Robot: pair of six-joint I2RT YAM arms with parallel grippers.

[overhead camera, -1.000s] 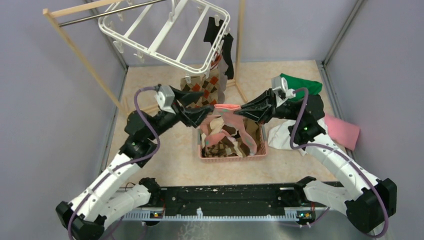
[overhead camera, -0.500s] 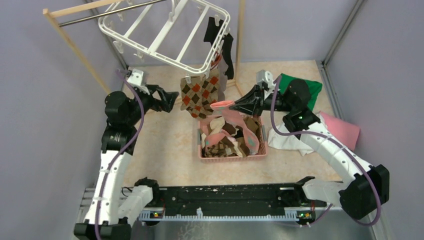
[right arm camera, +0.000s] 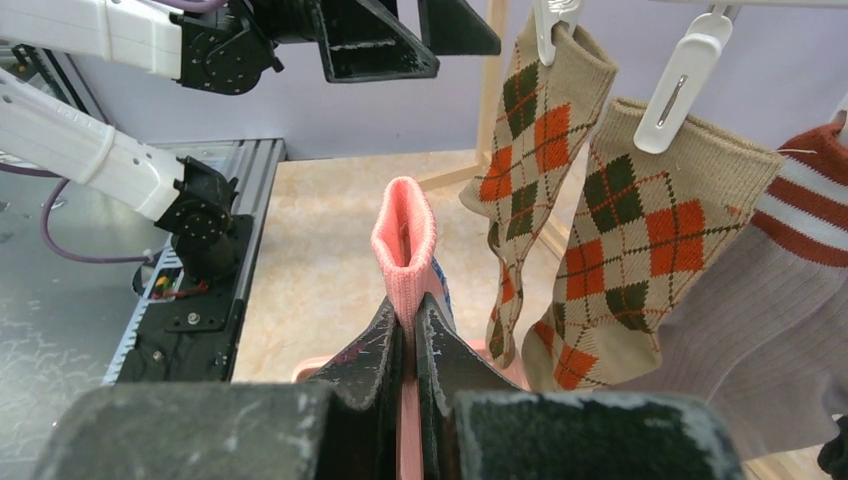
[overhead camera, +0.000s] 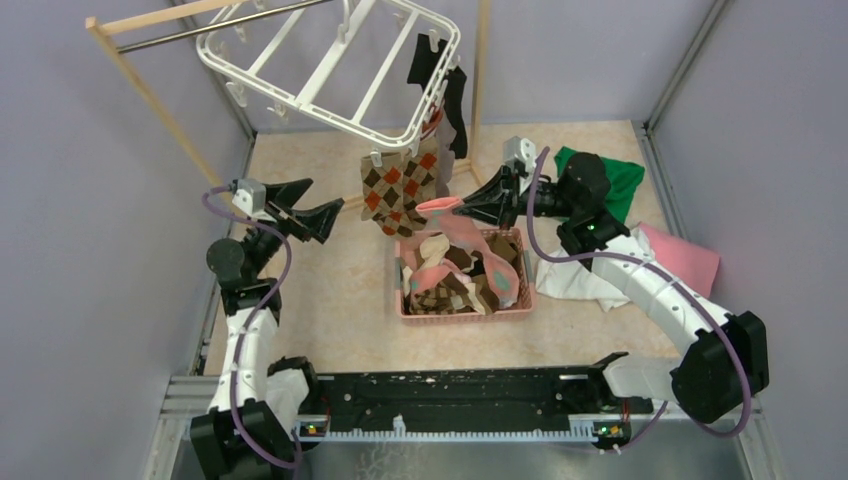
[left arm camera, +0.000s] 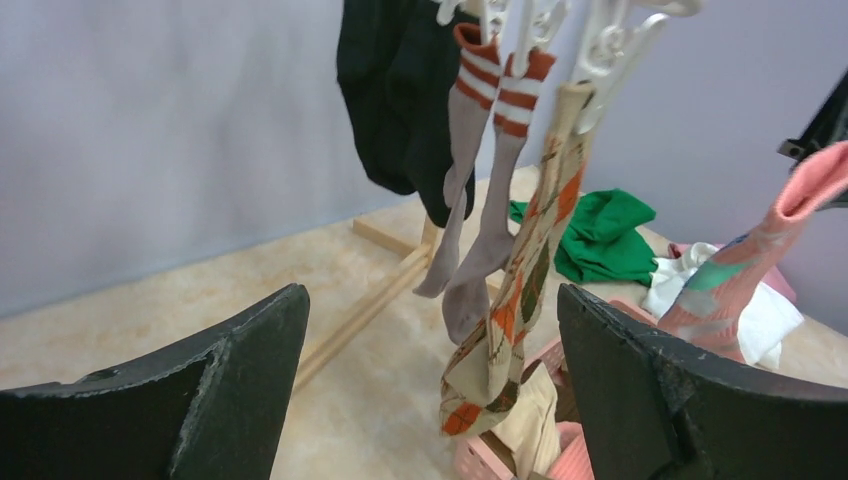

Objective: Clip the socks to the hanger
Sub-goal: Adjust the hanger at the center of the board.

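Above the tabletop, the hanger (overhead camera: 325, 115) is cut off at the frame edge. The basket (overhead camera: 465, 312) is partly hidden by a pink sock (right arm camera: 405, 225) — its cuff is clamped between the fingers of the right gripper (right arm camera: 405, 320); those of the left gripper (overhead camera: 322, 200) are held apart, empty.

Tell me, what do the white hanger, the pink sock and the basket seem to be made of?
Hanger: likely moulded plastic, smooth and slightly glossy, with thin uniform bars.
Pink sock: soft knitted fabric, matte; ribbing shows at the cuff.
Basket: probably pink plastic, judging by its thin, rigid rim and walls.
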